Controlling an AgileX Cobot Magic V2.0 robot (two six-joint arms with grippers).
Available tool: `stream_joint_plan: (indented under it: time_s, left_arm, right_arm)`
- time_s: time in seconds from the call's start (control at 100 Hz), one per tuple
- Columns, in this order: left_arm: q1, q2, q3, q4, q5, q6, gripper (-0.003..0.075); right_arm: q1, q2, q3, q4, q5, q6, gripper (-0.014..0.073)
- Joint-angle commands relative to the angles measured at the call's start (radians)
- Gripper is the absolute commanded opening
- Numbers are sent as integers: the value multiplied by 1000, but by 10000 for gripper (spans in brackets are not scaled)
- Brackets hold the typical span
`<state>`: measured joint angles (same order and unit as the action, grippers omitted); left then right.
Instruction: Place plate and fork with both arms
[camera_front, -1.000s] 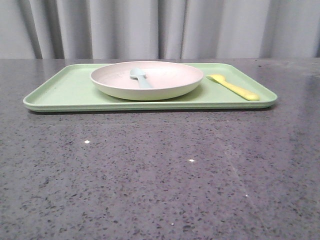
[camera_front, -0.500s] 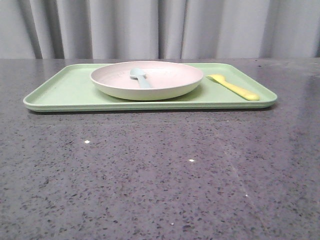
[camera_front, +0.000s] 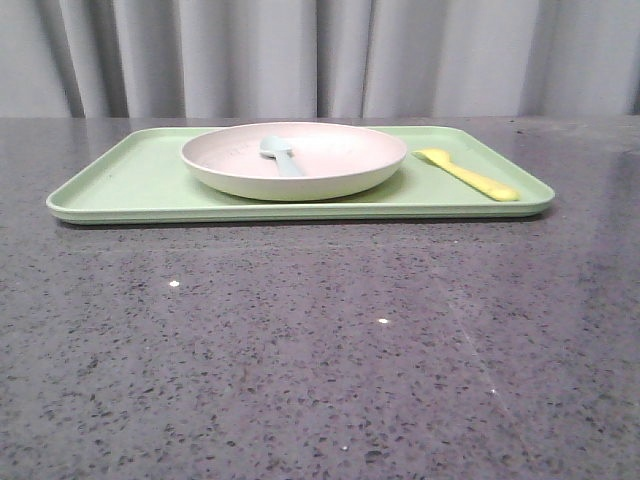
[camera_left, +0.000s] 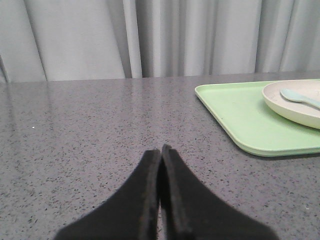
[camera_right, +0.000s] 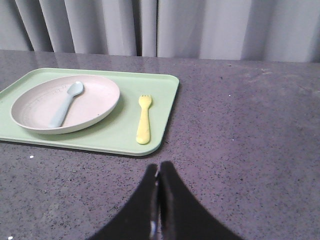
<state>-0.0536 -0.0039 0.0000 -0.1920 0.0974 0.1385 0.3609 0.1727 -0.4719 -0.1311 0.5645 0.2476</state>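
The pale pink plate (camera_front: 295, 158) sits on the light green tray (camera_front: 130, 185) at the back of the table, with a pale blue spoon (camera_front: 280, 154) lying in it. The yellow fork (camera_front: 468, 174) lies on the tray to the right of the plate. The plate (camera_right: 65, 103) and fork (camera_right: 144, 119) also show in the right wrist view. The plate's edge (camera_left: 295, 102) shows in the left wrist view. My left gripper (camera_left: 160, 149) is shut and empty over bare table, left of the tray. My right gripper (camera_right: 159, 165) is shut and empty, near the tray's front right corner. Neither arm shows in the front view.
The table (camera_front: 320, 340) is dark speckled stone. Grey curtains (camera_front: 320, 55) hang behind it. The tray (camera_right: 112, 137) lies across the far half of the table, and its left end (camera_left: 240, 120) shows in the left wrist view.
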Motion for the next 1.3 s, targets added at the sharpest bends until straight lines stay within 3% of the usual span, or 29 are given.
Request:
stream_joint_plan:
  time_s: [0.0,0.14,0.47,0.71,1.07,1.29]
  left_arm:
    - [0,-32,13,-7,-70,-3,-20]
    - [0,-32,13,-7,-70,-3,-20]
    - [0,-32,13,-7,-70,-3,-20]
    - [0,-32,13,-7,-70,-3,-20]
    - [0,-32,13,-7,-70,-3,-20]
    - [0,-32,13,-7,-71,-3,-20]
  right_arm:
    - [-5,9,-23,-28,-80,-3,-67]
    - [-13,9,8,-65,-133,-3,-67]
    - [-150,9,189,-23,-490,-3,-67]
    - [-240,3,317,8,-664,-3,-67]
    - [-322,-133,496,26,-729,-2,-67]
    - [-323,-205,495,30,-612,-2,-67]
